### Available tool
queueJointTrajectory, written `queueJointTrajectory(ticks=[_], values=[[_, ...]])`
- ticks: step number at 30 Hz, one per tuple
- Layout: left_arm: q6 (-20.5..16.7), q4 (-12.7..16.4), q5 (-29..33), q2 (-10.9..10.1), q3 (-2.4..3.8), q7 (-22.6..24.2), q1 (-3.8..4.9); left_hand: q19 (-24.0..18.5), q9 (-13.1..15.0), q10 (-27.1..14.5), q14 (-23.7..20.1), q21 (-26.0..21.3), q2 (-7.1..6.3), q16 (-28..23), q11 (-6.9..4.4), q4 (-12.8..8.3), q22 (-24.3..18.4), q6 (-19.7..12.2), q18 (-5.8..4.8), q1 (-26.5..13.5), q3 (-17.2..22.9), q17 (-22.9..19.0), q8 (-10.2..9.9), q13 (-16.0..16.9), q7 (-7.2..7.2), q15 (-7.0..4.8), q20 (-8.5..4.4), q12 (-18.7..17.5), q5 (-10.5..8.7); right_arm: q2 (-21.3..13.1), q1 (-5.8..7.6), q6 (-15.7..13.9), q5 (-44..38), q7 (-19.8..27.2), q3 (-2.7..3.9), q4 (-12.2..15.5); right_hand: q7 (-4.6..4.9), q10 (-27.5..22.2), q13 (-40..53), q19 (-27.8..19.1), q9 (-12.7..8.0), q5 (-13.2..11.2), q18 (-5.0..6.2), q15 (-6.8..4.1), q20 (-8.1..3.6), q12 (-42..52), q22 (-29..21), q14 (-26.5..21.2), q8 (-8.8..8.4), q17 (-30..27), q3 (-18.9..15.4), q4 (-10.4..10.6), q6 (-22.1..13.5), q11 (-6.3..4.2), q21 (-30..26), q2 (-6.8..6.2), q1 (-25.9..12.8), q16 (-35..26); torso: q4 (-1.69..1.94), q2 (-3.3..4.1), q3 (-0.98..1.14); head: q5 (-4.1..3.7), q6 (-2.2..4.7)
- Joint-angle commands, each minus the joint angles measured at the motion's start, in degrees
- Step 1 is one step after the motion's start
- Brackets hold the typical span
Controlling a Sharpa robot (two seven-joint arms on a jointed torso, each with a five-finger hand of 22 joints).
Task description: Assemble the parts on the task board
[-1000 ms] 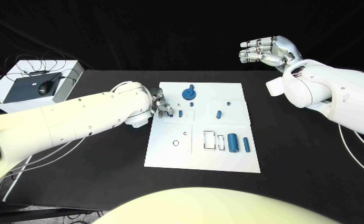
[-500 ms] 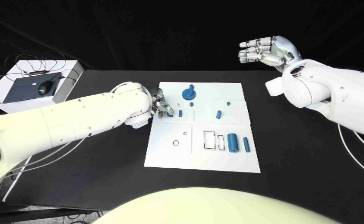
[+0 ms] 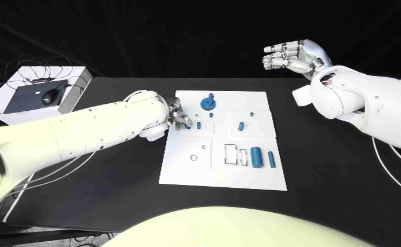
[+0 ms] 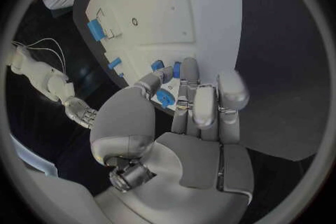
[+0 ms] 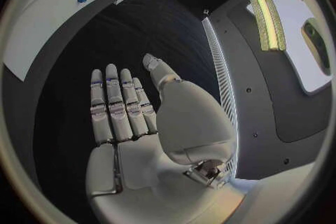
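A lab: black-draped table (image 3: 117,183), white task board (image 3: 188,171)

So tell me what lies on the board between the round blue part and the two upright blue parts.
In the head view, between the round blue part and the upright blue parts, several small blue pieces lie on the task board.

The left hand (image 3: 177,117) covered part of the task board (image 3: 224,174) along its left edge, and its fingers (image 4: 189,75) hid whatever lay beneath them; whether they touched or held a small blue part (image 4: 165,97) there could not be told. The outlines and small marks near the blue parts (image 3: 256,157) were too small to make out. The tabletop (image 3: 334,160) was cut off by the picture's edges.
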Motion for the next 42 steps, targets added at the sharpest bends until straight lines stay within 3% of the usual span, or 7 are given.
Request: queueJointTrajectory(ticks=[1,10,20,26,28,33,42], values=[[1.41,-0.31,0.65,0.37,-0.13,0.42,-0.16,0.04,-0.06,2.09,0.17,0.34,0.97,0.18,-1.75,-8.33,5.61,0.27,0.1,0.56,7.68,0.07,0.16,0.07,-0.53,-0.3,0.09,0.24,-0.16,0.05,0.0,0.54,-0.2,0.32,0.04,0.04,-0.07,-0.49,0.04,-0.41,0.02,0.29,0.28,-0.01,0.0,0.32,-0.08,-0.49,-0.16,-0.07,-0.34,0.09,0.4,-0.01,0.11,0.38,0.0,-0.19,0.0,0.01,0.02,-0.1,0.0],[2.58,-0.56,0.86,0.82,-0.13,0.38,-0.15,0.23,-0.18,2.55,0.3,0.99,1.8,0.61,-1.85,-8.27,5.79,0.55,-0.1,-0.07,6.1,0.55,0.24,0.4,-0.85,-0.32,0.09,0.21,-0.42,0.02,0.0,0.66,-0.2,0.27,0.04,0.07,-0.05,-0.54,0.04,-0.46,0.01,0.34,0.28,0.01,0.01,0.32,-0.08,-0.51,-0.16,-0.07,-0.36,0.0,0.34,0.0,0.1,0.39,0.05,-0.18,0.02,-0.02,0.04,-0.16,0.0],[3.32,-0.43,0.86,0.87,-0.14,0.37,-0.14,0.2,-0.3,2.78,0.31,1.11,1.52,0.7,-1.9,-7.85,5.83,0.68,-0.22,0.39,4.16,0.66,0.28,0.77,-1.07,-0.3,0.08,-0.03,-0.37,-0.02,0.0,0.77,-0.2,0.24,0.04,0.12,-0.05,-0.59,0.05,-0.5,0.01,0.33,0.26,0.03,0.03,0.32,-0.09,-0.57,-0.16,-0.07,-0.38,-0.01,0.32,0.01,0.1,0.39,0.04,-0.19,0.07,0.0,0.0,-0.36,0.0],[2.03,-0.58,0.76,0.78,-0.13,0.4,-0.14,0.03,-0.21,2.69,0.2,0.12,0.5,0.14,-1.93,-5.48,5.45,0.08,-0.09,0.91,-1.87,0.02,0.41,0.91,-1.54,-0.28,0.12,-0.27,-0.84,-0.08,0.0,0.76,-0.2,0.23,0.04,0.14,-0.01,-0.64,0.04,-0.52,0.0,0.37,0.27,0.03,0.04,0.32,-0.08,-0.59,-0.17,-0.07,-0.41,-0.05,0.16,0.04,0.11,0.37,0.06,-0.18,0.08,-0.01,0.01,-0.4,0.0],[1.65,-0.64,0.71,0.76,-0.13,0.4,-0.14,0.08,-0.6,2.37,0.18,-0.1,0.63,-0.05,-1.92,-3.12,5.33,0.24,-0.06,1.57,-7.41,-0.22,0.23,1.1,-1.74,-0.39,0.01,-0.01,-0.93,-0.1,0.0,0.75,-0.2,0.23,0.04,0.15,0.04,-0.72,0.04,-0.55,-0.01,0.38,0.27,0.06,0.06,0.31,-0.09,-0.65,-0.19,-0.07,-0.48,-0.07,-0.07,0.08,0.1,0.32,0.07,-0.19,0.05,0.01,-0.01,-0.34,0.0],[1.05,-0.7,0.56,0.72,-0.13,0.39,-0.14,0.18,-2.16,2.06,0.18,-0.38,0.78,-0.03,-2.0,0.87,5.26,1.11,-0.09,3.04,-14.87,-0.27,-0.54,1.15,-1.76,-0.41,0.0,0.45,-0.99,-0.14,0.0,0.73,-0.2,0.23,0.04,0.18,0.04,-0.72,0.04,-0.55,-0.01,0.38,0.27,0.06,0.06,0.31,-0.09,-0.65,-0.19,-0.07,-0.48,-0.07,-0.07,0.08,0.1,0.32,0.07,-0.19,0.05,0.0,0.01,-0.33,0.0],[0.44,-0.61,0.31,0.55,0.04,0.34,-0.14,0.36,-3.37,1.97,0.19,-0.17,0.55,0.2,-1.97,4.05,5.52,1.64,-0.07,4.35,-18.43,-0.05,-0.8,0.95,-1.81,-0.43,-0.02,0.81,-0.98,-0.2,-0.01,0.7,-0.21,0.22,0.04,0.16,0.15,-0.86,0.04,-0.64,-0.02,0.41,0.27,0.1,0.09,0.35,-0.09,-0.75,-0.2,-0.07,-0.62,-0.16,-0.42,0.13,0.09,0.33,0.22,-0.19,0.04,0.0,0.02,-0.39,0.0]])
